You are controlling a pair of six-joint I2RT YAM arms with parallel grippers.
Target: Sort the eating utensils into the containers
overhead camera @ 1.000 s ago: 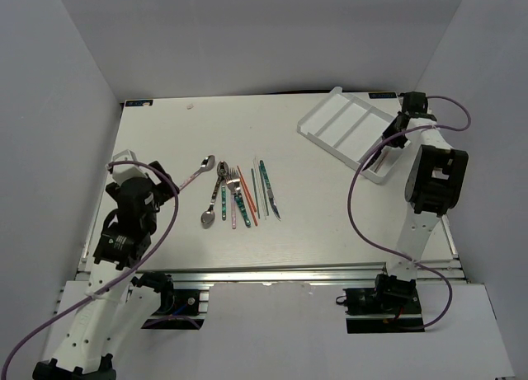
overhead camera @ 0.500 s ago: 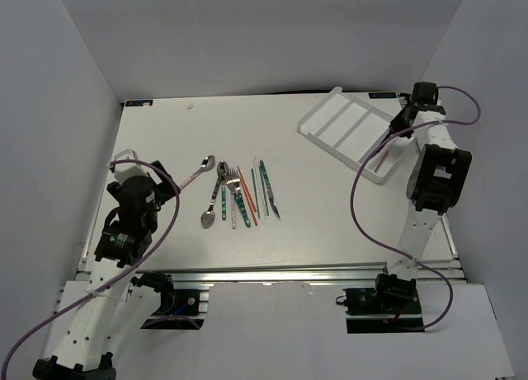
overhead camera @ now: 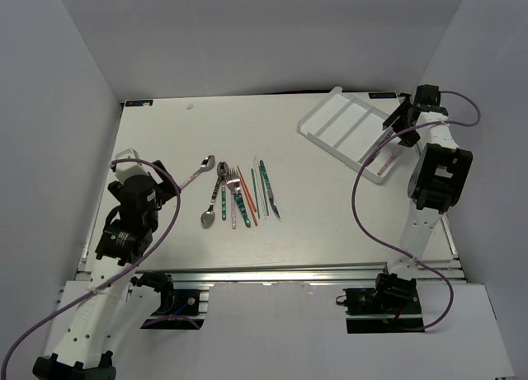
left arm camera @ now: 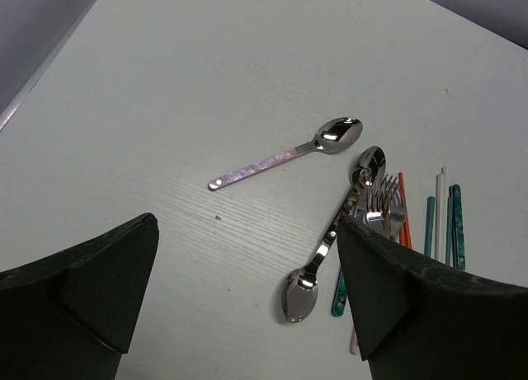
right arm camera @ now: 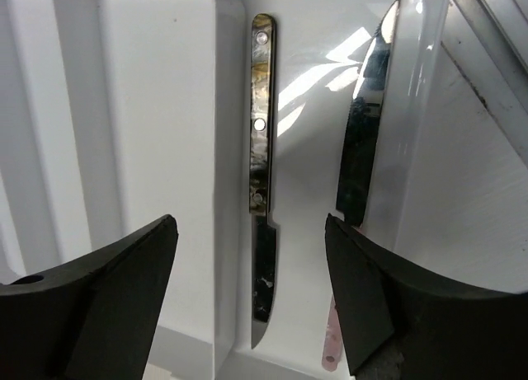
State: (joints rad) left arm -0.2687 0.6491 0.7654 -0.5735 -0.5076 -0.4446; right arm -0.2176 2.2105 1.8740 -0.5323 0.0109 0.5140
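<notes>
The utensils (overhead camera: pixel 239 194) lie in a tight cluster at the table's centre: spoons, a fork (left arm camera: pixel 384 207), and orange, teal and grey chopsticks. A pink-handled spoon (left arm camera: pixel 280 156) lies apart, just left of them. The white tray (overhead camera: pixel 330 120) sits at the far right. Its nearest compartment (right arm camera: pixel 309 190) holds a dark-handled knife (right arm camera: pixel 262 149) and a pink-handled knife (right arm camera: pixel 363 133), lying side by side. My right gripper (right arm camera: pixel 250 223) hovers open over this compartment, holding nothing. My left gripper (left arm camera: pixel 247 223) stands wide open above bare table, left of the cluster.
The tray's other compartments (right arm camera: pixel 140 108) lie to the left in the right wrist view. Grey walls enclose the table on three sides. The right arm's purple cable (overhead camera: pixel 363 182) loops over the table's right part.
My right gripper has opened and let go of a knife, which now lies in the tray's nearest compartment. The wrist rose slightly toward the back. The left arm has not moved.
</notes>
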